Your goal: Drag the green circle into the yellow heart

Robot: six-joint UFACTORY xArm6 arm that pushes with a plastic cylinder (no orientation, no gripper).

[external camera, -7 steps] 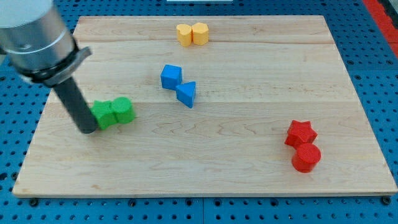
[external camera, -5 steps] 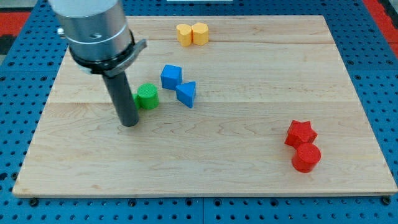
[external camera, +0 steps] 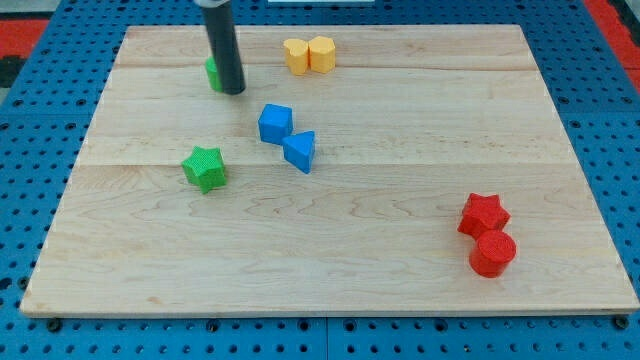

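My tip [external camera: 232, 90] rests on the board near the view's top left. The green circle [external camera: 213, 72] sits just behind and left of the rod, mostly hidden by it, touching or nearly touching it. The yellow heart [external camera: 322, 53] lies near the top edge to the right, about a hand's width from the tip, touching a yellow hexagon-like block [external camera: 296, 54] on its right. A green star [external camera: 205, 168] lies alone lower down at the left.
A blue cube [external camera: 275, 123] and a blue triangle [external camera: 300, 151] sit together mid-board. A red star [external camera: 484, 214] and a red cylinder [external camera: 492, 253] sit at the lower right. The wooden board [external camera: 400, 290] lies on a blue pegboard.
The rod has moved up toward the view's top and right, carrying the green circle away from the green star, which stays behind at the left.
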